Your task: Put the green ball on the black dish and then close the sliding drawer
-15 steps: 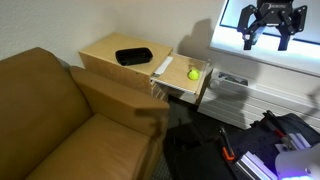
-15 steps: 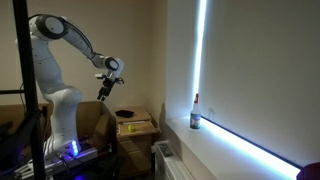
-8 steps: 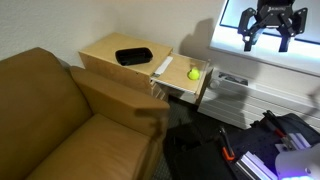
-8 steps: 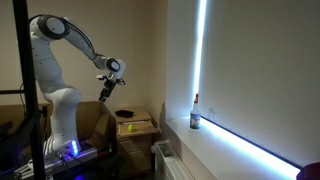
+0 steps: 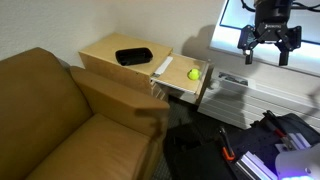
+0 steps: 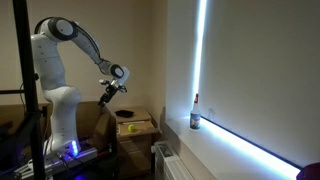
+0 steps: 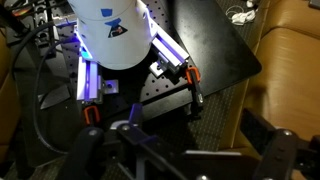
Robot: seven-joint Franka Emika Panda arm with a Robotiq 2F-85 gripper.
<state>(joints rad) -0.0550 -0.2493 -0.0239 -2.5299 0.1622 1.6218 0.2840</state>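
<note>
Green ball (image 5: 193, 73) lies in the open sliding drawer (image 5: 184, 90), near its outer end. Your gripper (image 5: 268, 50) hangs well above, jaws spread wide and empty. Descend off-centre and a finger may clip the drawer wall or send the ball rolling.

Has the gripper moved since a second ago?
Yes. The gripper has come down against the bright window behind it, toward the open drawer with the ball. Its jaws are open and empty.
</note>
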